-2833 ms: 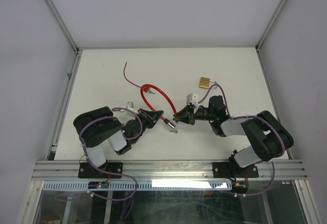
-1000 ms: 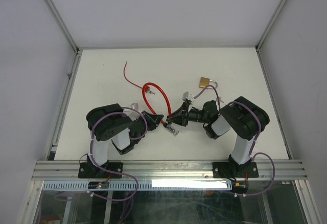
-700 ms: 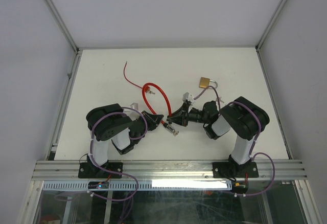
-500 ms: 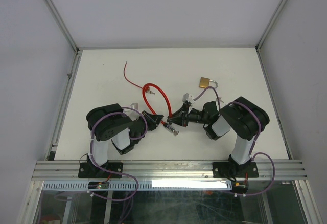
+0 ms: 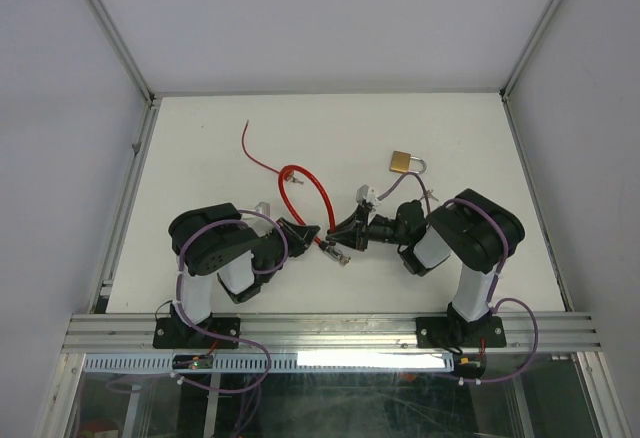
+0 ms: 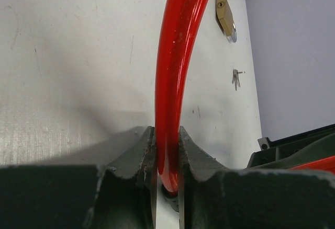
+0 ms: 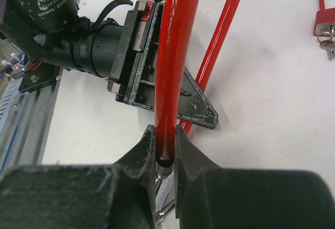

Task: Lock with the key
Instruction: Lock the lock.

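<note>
My left end effector (image 6: 166, 158) and right end effector (image 7: 165, 148) each pinch the red cable (image 6: 180, 41), left of the brass padlock (image 5: 403, 161) on the surface (image 5: 200, 138). Small keys (image 6: 236, 78) lie near that padlock.

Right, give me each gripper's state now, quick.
Left gripper: closed on the red cable.
Right gripper: closed on the red cable, near its end.

White table (image 5: 200, 138), brass padlock (image 5: 403, 162), small keys (image 6: 236, 77), red cable (image 6: 178, 56) partly resting
</note>
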Motion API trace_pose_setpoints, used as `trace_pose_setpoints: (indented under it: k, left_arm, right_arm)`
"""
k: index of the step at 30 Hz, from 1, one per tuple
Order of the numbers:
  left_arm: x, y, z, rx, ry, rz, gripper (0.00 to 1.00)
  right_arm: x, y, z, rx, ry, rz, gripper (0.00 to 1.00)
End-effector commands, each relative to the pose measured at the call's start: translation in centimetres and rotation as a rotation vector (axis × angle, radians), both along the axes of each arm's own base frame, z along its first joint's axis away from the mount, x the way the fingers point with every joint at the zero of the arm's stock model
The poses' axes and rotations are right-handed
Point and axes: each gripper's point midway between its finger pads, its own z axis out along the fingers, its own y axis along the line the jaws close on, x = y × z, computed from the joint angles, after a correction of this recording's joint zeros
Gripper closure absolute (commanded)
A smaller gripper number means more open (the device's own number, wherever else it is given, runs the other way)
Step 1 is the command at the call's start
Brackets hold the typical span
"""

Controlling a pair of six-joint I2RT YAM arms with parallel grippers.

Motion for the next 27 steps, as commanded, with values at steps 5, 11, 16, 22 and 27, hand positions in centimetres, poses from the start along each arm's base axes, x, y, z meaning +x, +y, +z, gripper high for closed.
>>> trace_pose_setpoints:
  k: [5,11,16,22,27]
  left_arm:
    - [0.3,-0.1,6.5,-0.196,-0.171,0.016,1.0]
    - [0.3,0.1,6.3,-0.203,-0.157,0.025,1.0]
    - [0.2,0.5,6.2,-0.202,-0.151,0.038,1.0]
    - [0.2,0.7,6.2,-0.195,-0.154,0.039,1.0]
    - [0.1,0.6,6.1,-0.189,-0.158,0.032,1.0]
  right_arm:
    - [-2.5,-0.3,-0.7,-0.014,-0.059,0.101,1.0]
    - [-4.1,0.0,-0.8,-0.019,-0.097,0.172,1.0]
    - [-4.7,-0.2,-1.5,-0.04,-0.104,0.198,1.0]
    - [-4.9,-0.4,-2.2,-0.059,-0.092,0.209,1.0]
    - [-4.3,-0.3,-2.7,-0.079,-0.104,0.196,1.0]
